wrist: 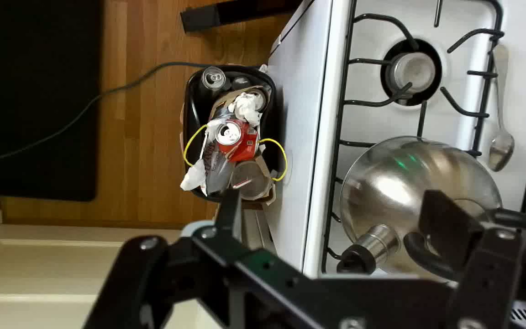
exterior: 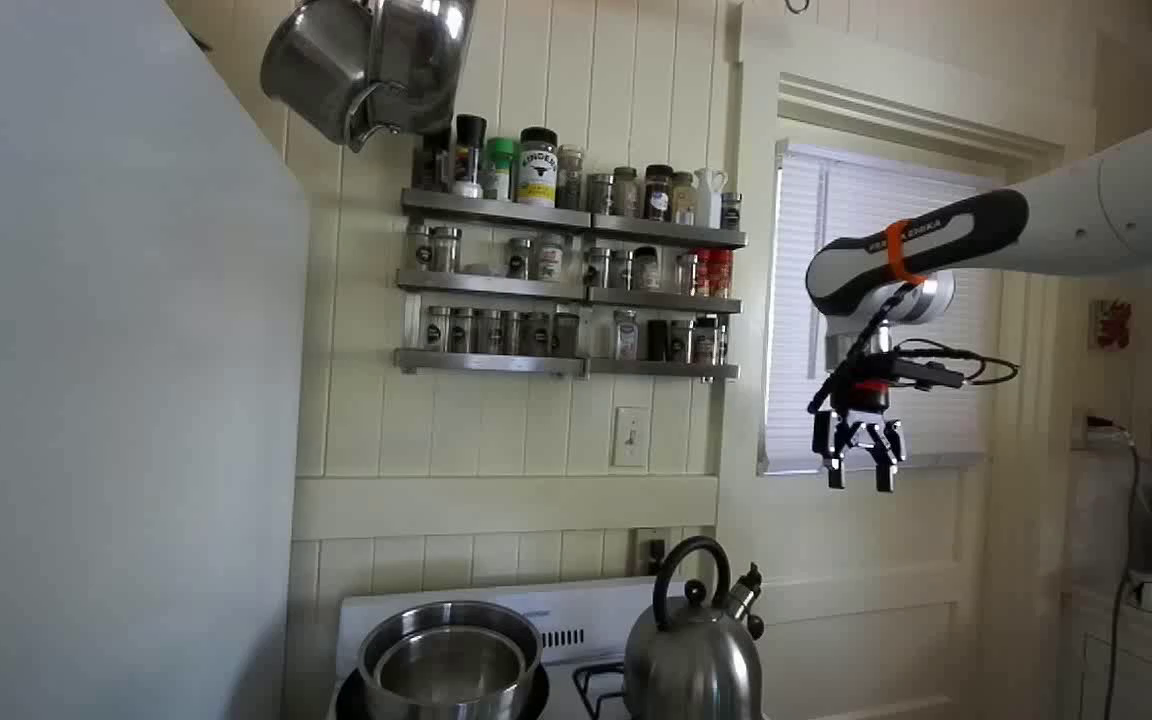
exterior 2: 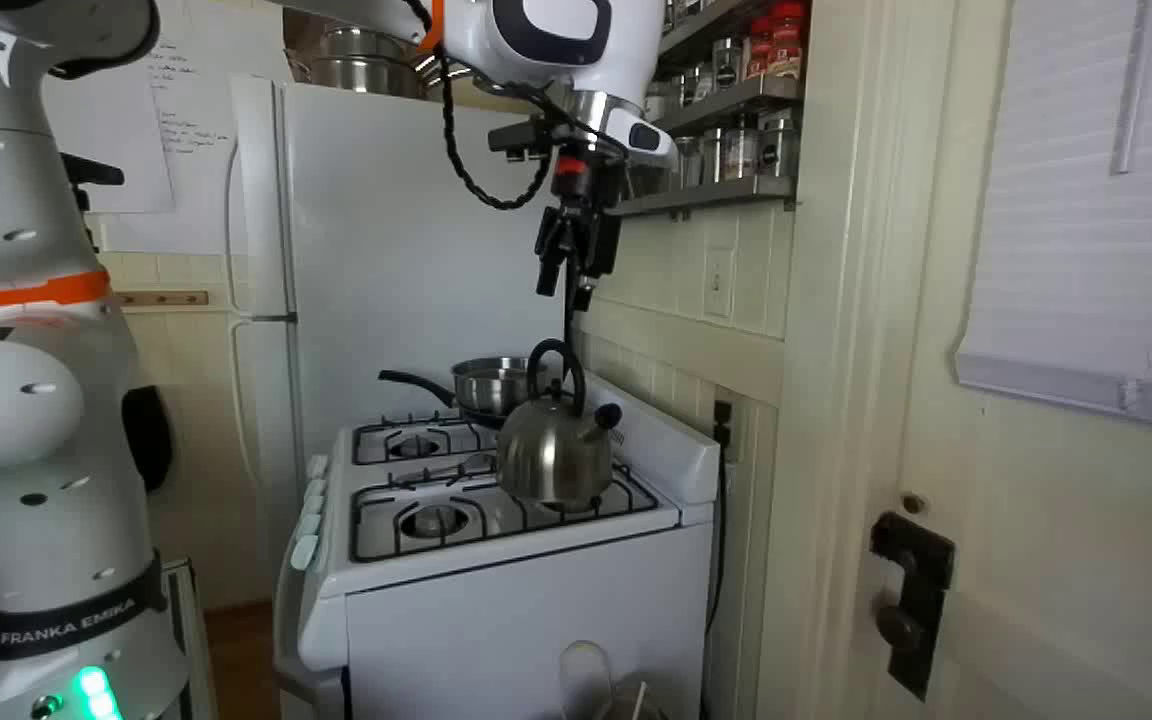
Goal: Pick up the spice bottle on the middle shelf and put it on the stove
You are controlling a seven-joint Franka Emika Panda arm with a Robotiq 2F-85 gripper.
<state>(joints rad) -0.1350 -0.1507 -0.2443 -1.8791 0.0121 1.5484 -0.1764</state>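
My hand (exterior: 861, 488) hangs spread and empty, well apart from the middle shelf (exterior: 491, 285) — for clearance, I judge; there the spice bottle (exterior: 550, 262) — probably the pale-labelled one — stands upright.

The gripper (exterior 2: 565, 290) hangs, fingers (exterior 2: 546, 278) apart — higher than the kettle (exterior 2: 554, 455) on the stove (exterior 2: 526, 610) — and the fridge (exterior 2: 386, 220) stands beyond.

FRANKA EMIKA and KINDER legible
In an exterior view, FRANKA EMIKA crosses a black band (exterior 2: 71, 622), lower left; in an exterior view, KINDER labels a jar (exterior: 538, 168), upper middle, EMIKA the arm (exterior: 996, 225), upper right.
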